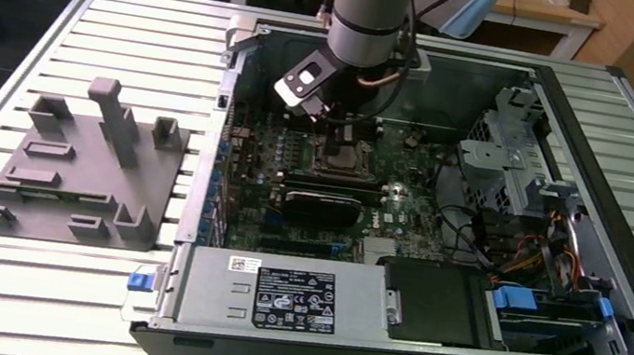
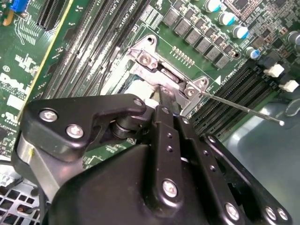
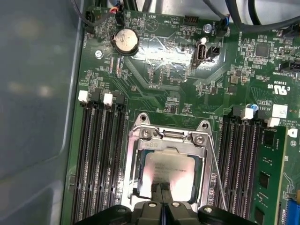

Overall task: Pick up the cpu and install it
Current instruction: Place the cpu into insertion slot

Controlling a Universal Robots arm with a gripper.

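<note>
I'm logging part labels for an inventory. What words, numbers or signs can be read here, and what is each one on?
Nothing can be quoted reliably.
Large label on the power supply: print too small.
Small white sticker beside it: too small.
Motherboard: white lettering, too fine and blurred.
cpu top: any marking is lost in glare.
</note>
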